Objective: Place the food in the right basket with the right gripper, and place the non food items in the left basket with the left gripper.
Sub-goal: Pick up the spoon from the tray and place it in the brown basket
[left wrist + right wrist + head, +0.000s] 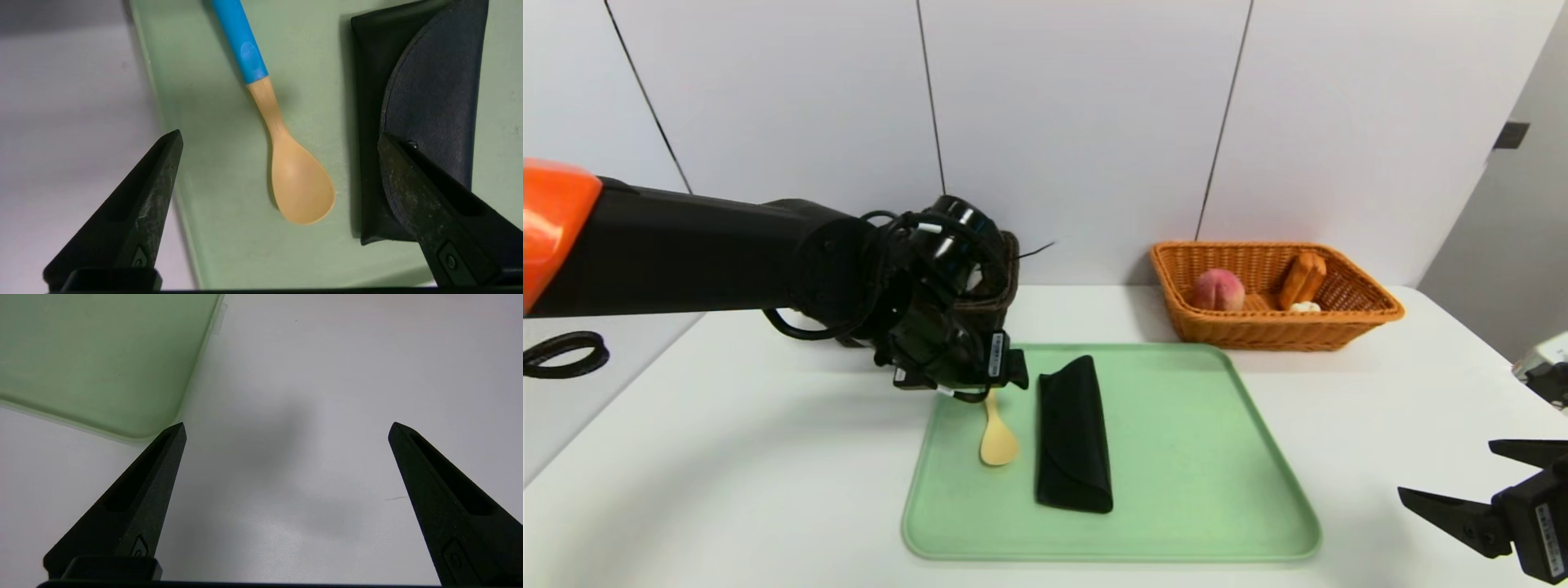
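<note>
At five o'clock the right gripper (pixel 1450 474) is parked over the table (pixel 727 457), spread wide and empty. On the tray (pixel 1192 457), the spoon (pixel 286 163) should be straddled at its neck, clear of the black pouch (pixel 412 81). Above it at ten o'clock, the left gripper (pixel 280 141) is held fully apart, nothing grasped.

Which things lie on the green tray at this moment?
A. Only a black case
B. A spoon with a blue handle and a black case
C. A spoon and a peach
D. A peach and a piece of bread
B: the spoon and the black case lie side by side on the green tray, under the open left gripper, while the peach sits in the right basket.
</note>
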You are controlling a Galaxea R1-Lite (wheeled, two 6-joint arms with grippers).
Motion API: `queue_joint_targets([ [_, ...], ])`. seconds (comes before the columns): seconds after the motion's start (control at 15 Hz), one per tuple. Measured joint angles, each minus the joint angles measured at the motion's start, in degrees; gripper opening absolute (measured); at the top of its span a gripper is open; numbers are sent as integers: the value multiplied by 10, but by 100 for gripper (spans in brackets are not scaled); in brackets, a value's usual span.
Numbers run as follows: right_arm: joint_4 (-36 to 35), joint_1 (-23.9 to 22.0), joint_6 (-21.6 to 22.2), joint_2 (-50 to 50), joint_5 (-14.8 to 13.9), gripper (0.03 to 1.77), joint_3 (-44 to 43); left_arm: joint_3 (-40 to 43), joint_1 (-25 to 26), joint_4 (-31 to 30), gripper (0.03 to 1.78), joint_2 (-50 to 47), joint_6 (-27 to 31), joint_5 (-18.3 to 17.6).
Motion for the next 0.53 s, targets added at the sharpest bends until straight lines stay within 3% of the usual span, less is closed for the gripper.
queue_joint_targets([
  [0.53,-17,0,0,1,1,171,5,-19,2,-5,169,51,-28,24],
])
